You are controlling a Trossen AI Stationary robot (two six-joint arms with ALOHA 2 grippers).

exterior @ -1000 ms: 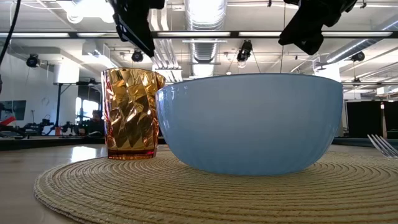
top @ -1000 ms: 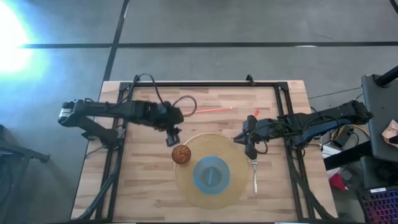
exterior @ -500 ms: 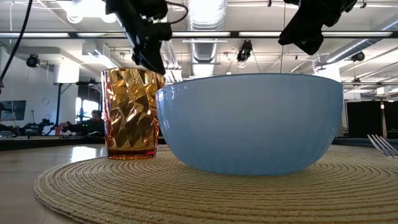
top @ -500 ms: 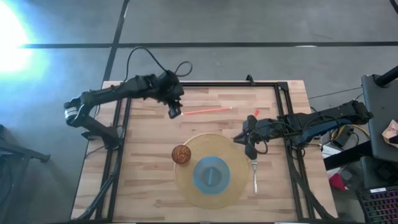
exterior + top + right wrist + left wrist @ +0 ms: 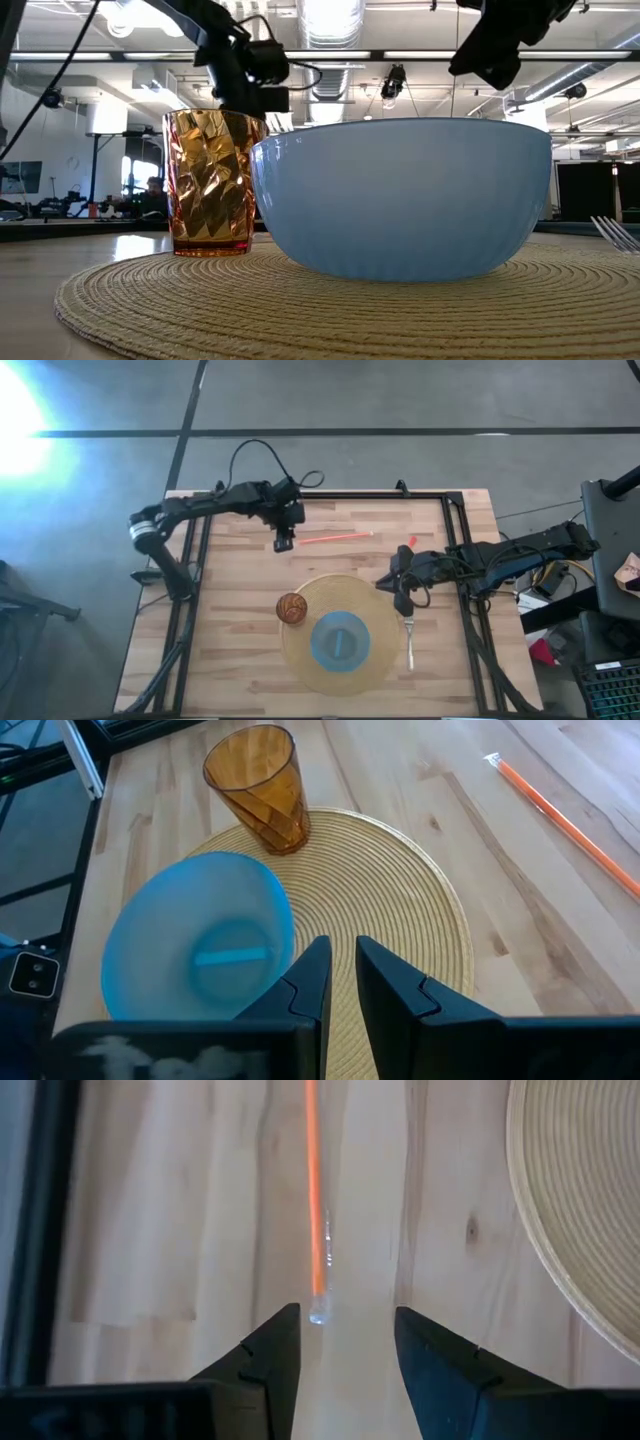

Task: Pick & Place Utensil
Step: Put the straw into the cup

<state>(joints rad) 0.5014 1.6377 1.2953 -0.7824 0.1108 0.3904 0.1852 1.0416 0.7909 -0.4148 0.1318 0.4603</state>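
A thin orange utensil with a clear tip (image 5: 335, 537) lies flat on the wooden table, far of the round woven placemat (image 5: 372, 610). My left gripper (image 5: 284, 544) is open at the utensil's left end; in the left wrist view the clear tip (image 5: 318, 1316) lies just ahead of the gap between the two fingers (image 5: 345, 1348), untouched. A silver fork (image 5: 409, 642) lies on the table at the placemat's right edge. My right gripper (image 5: 403, 598) hovers shut and empty above the fork's far end.
On the placemat stand an amber faceted cup (image 5: 291, 607) and a light blue bowl (image 5: 340, 640); both fill the low view, the cup (image 5: 210, 180) left of the bowl (image 5: 400, 195). A small red object (image 5: 411, 541) lies on the table near the right arm. A black frame (image 5: 330, 494) runs along the table's edges.
My left gripper has swung from beside the amber cup toward the table's far edge, turned about, and come to the orange utensil's left end, dropping lower in the low view. The utensil, fork, cup and bowl have not moved.
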